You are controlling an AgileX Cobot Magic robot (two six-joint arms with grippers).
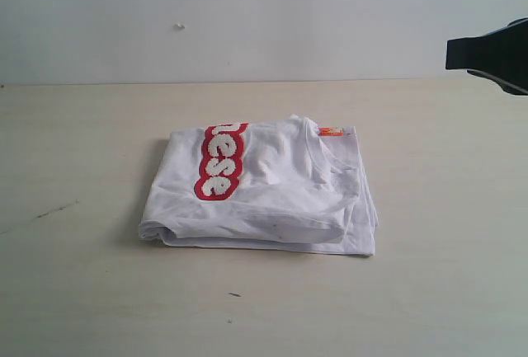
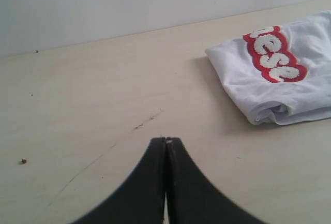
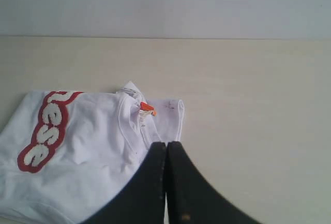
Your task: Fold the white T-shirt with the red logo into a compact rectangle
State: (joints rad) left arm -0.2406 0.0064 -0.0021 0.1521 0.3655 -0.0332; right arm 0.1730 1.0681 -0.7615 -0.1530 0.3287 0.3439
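Nearest to us, the left gripper (image 2: 166,141) had its black fingers pressed tight together with nothing between them. It hung over bare table (image 1: 82,291), left of the shirt. The right gripper (image 3: 166,144) also had its fingers closed flat against each other and held nothing; in the exterior view it sat raised at the far right. The white T-shirt (image 1: 272,200) lay in the middle of the table, folded into a roughly rectangular stack, with its layered edges showing along the near side. The red logo (image 1: 221,162) ran from near to far across the left part of the top layer. Of its fluffy white letters we could read only "ese". The ribbed collar (image 1: 318,155) lay to the right, with a small orange tag (image 1: 331,132) at the far right corner. We could not read the tag's print.
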